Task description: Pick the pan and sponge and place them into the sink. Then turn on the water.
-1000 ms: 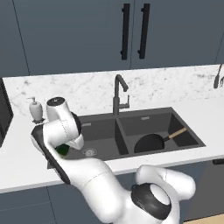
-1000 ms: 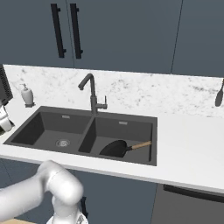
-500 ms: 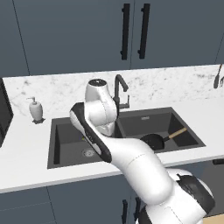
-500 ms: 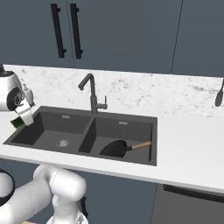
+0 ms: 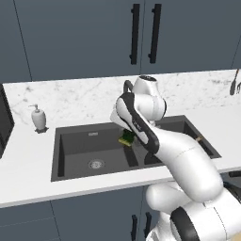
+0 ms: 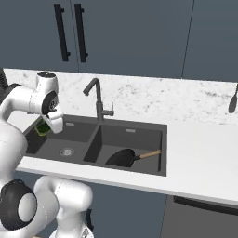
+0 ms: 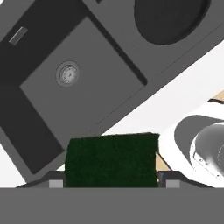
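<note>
You are looking at a white marble bench [image 5: 28,155] under dark blue cabinets [image 5: 84,37], with the dark double-basin sink [image 5: 75,141] set into it. Your claw [image 7: 111,183] holds the sponge [image 7: 111,161] between its two fingers, one pressed on each side, hanging in the air above the left basin, whose round drain [image 7: 67,73] lies below. In the left base view the sponge [image 5: 126,138] sits near the divider between the basins. The pan [image 6: 122,158] lies in the right basin, its wooden handle [image 6: 149,154] pointing toward the basin's right wall. A white soap dispenser [image 5: 38,117] stands on the bench left of the sink.
</note>
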